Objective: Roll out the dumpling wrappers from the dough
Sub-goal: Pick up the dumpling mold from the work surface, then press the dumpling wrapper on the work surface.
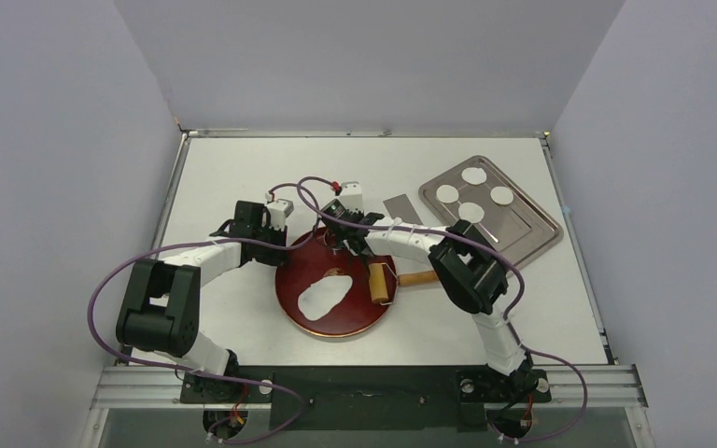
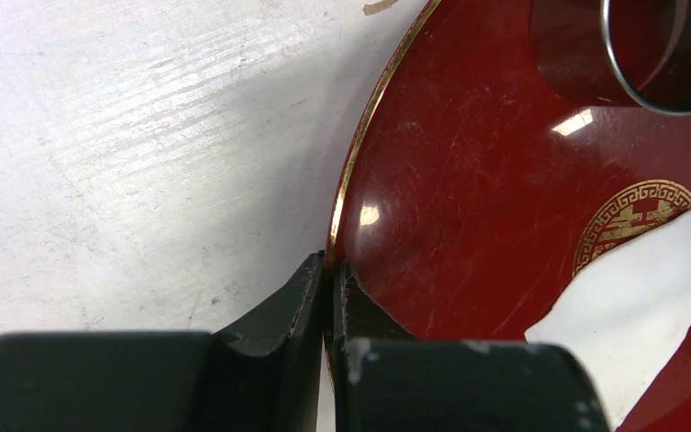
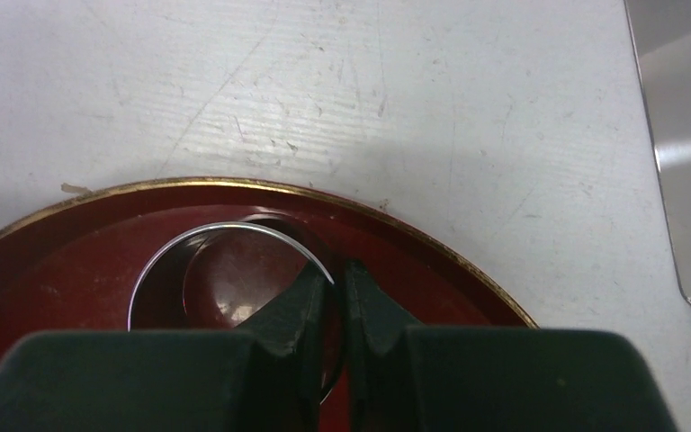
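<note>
The dough (image 1: 325, 297) is a flat ragged white sheet, lying on a red round plate (image 1: 291, 297); the left wrist view shows the dough (image 2: 639, 297) at the right. Several round dumpling wrappers (image 1: 473, 175) lie on the metal tray (image 1: 523, 233) at the back right. My left gripper (image 2: 331, 265) is shut on the plate's gold rim (image 2: 351, 171) at its left edge. My right gripper (image 3: 337, 274) is shut on the wall of a metal ring cutter (image 3: 198, 236), which stands at the back of the plate (image 3: 72, 225).
A wooden rolling pin (image 1: 378, 282) lies across the plate's right edge, its handle (image 1: 417, 278) pointing right. A flat grey metal piece (image 1: 400, 207) lies between the plate and the tray. The tray's corner (image 3: 684, 162) shows in the right wrist view.
</note>
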### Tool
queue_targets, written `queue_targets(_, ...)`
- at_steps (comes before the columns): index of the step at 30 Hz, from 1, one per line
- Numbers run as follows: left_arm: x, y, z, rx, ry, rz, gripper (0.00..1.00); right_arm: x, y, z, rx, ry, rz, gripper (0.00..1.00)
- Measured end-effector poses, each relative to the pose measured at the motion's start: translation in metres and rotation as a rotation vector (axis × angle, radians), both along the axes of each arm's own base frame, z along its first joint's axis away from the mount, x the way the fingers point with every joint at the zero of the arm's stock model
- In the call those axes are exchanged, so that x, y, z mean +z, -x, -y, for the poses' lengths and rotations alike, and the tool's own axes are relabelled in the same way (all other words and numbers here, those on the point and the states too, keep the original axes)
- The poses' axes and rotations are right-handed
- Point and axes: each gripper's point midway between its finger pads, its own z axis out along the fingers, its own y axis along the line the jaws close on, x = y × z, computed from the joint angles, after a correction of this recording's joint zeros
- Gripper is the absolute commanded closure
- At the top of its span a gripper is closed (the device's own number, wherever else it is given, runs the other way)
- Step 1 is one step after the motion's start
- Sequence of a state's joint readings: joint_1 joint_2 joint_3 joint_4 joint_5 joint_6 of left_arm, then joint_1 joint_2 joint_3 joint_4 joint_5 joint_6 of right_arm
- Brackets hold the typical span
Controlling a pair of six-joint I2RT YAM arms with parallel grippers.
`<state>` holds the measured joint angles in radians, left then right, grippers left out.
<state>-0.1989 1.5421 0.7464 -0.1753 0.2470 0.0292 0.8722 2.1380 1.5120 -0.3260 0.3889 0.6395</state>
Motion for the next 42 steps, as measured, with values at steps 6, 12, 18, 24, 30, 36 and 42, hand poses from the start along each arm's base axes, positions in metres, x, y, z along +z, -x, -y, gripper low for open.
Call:
queue_targets(6, 0.000, 0.000, 0.000, 0.000, 0.000, 0.000, 1.00, 0.014, 0.024, 0.009, 0.051, 0.029, 0.015, 1.00)
queue_targets(12, 0.000, 0.000, 0.000, -0.001, 0.003, 0.000, 0.96, 0.060, 0.070, -0.024, 0.185, -0.021, 0.098, 1.00)
queue_targets(18, 0.000, 0.000, 0.000, -0.004, 0.007, 0.000, 0.70, 0.058, 0.105, -0.046, 0.282, -0.022, 0.101, 1.00)
queue_targets(24, 0.008, -0.001, 0.001, -0.004, 0.024, 0.017, 0.58, 0.043, 0.121, -0.040, 0.307, 0.023, 0.075, 1.00)
queue_targets(30, 0.045, -0.005, 0.003, -0.012, 0.110, 0.090, 0.57, 0.038, 0.128, -0.038, 0.316, 0.042, 0.074, 1.00)
queue_targets(36, 0.088, 0.005, 0.022, -0.101, 0.228, 0.133, 0.53, 0.034, 0.132, -0.036, 0.300, 0.040, 0.065, 1.00)
queue_targets(42, 0.091, 0.028, 0.036, -0.143, 0.311, 0.002, 0.52, 0.033, 0.133, -0.036, 0.280, 0.023, 0.059, 1.00)
